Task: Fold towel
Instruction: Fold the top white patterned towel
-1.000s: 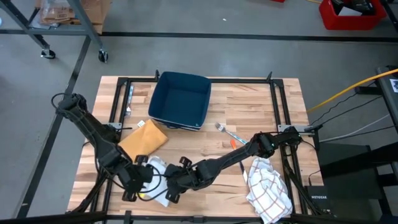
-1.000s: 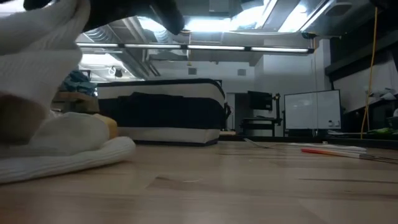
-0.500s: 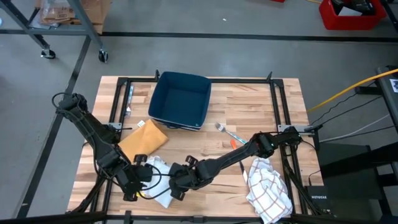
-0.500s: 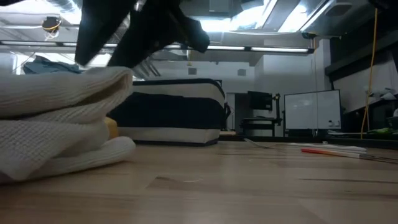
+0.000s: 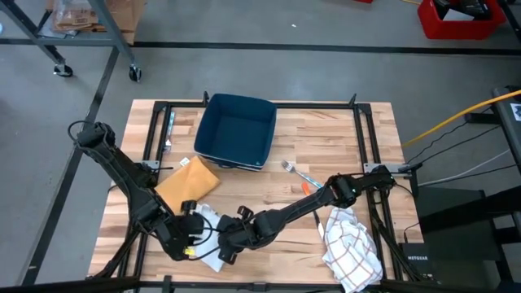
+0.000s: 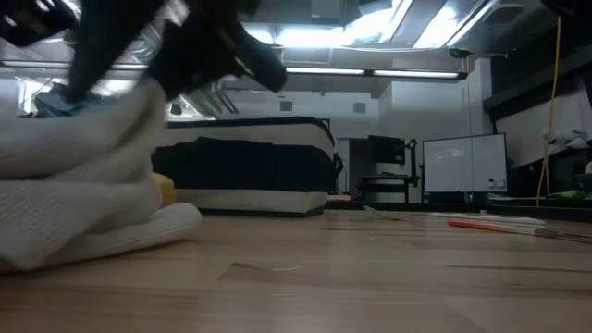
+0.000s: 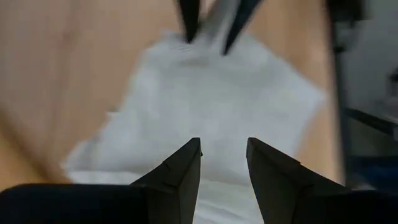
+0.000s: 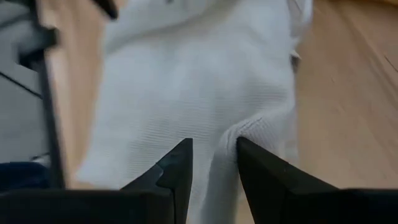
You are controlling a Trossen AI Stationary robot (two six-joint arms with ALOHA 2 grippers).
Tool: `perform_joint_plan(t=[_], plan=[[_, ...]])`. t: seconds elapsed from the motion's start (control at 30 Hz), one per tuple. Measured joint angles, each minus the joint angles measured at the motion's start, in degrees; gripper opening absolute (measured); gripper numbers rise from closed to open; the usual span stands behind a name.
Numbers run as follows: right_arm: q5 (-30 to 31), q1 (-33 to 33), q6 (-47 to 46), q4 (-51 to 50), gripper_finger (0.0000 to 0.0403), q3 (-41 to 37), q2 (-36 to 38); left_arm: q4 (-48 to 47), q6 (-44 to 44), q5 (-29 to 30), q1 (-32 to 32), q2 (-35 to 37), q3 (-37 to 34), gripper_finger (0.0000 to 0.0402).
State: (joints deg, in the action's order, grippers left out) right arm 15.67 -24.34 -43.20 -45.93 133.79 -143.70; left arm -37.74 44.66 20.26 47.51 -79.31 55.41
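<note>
Care with the white towel (image 5: 210,238), bunched at the table's near-left edge, means drawing both edges over together so the layers land square rather than rumpled: the left gripper (image 5: 190,236) and right gripper (image 5: 224,247) are each part open over its cloth, facing one another across it. The wooden table (image 5: 326,138) also carries a blue bin (image 5: 237,130) at the far side, a tan envelope (image 5: 187,184) left of centre and a checked cloth (image 5: 352,242) near right. Beyond lies grey floor, with a lit room and whiteboard (image 6: 464,165) behind.

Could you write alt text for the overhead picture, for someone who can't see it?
Two dark robot arms meet over a white towel near the wooden table's front edge. Behind lie a blue bin and tan envelope; a checked cloth sits at right.
</note>
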Motion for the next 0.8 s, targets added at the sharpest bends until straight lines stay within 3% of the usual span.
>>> perform_joint_plan(t=[0.13, 0.4, 0.67, 0.8], plan=[[3.3, 0.0, -0.7, -4.2, 0.0127, 0.0, 0.1, -0.1, 0.2, 5.5, -0.8, 0.0, -3.4, 0.0123], [7.8, -0.9, -0.6, -4.6, 0.0127, 1.2, 0.5, -0.2, 2.2, 6.0, -4.4, 0.0, -8.6, 0.0123], [8.6, -0.9, 3.2, -2.9, 0.0127, 0.2, 0.2, 0.2, 2.7, 6.1, -5.9, 0.0, -11.2, 0.0123], [5.2, -0.2, 3.2, -2.9, 0.0127, -1.2, -1.9, 1.8, 3.5, 6.1, -6.5, 0.0, -13.3, 0.0123]])
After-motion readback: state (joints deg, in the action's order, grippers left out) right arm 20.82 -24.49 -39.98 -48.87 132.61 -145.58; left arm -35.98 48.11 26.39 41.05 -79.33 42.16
